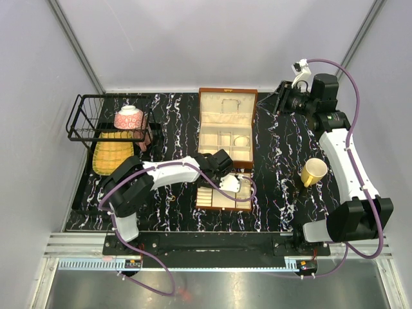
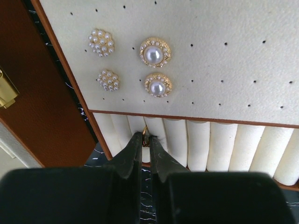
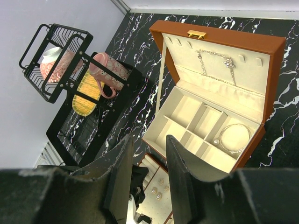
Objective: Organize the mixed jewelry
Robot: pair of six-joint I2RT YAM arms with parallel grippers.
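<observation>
**Overhead view.** I read the table (image 1: 283, 161) as black marble with white veins. At twelve o'clock is the box (image 1: 227, 94), brown outside with cream lining and a gold clasp (image 3: 196, 34). At three o'clock is a yellow cup (image 1: 313, 171). At ten o'clock, a black wire basket (image 1: 76, 119) carries a pink-and-white patterned bowl (image 1: 129, 117), with a yellow woven mat (image 1: 112, 151) and a pink mug (image 3: 107, 70) nearby.

**My left wrist view.** The panel (image 2: 224, 70) is cream, dotted with dark pinholes and edged in brown, with cream rolls (image 2: 219, 144) alongside. Gold-rimmed white pearl studs (image 2: 155, 52) sit at twelve o'clock, white bead clusters (image 2: 101, 42) at ten and a small gold piece (image 2: 145, 132) at six.

**My right wrist view.** Inside the box are a silver necklace (image 3: 219, 58) and a pale bangle (image 3: 221, 138).
</observation>
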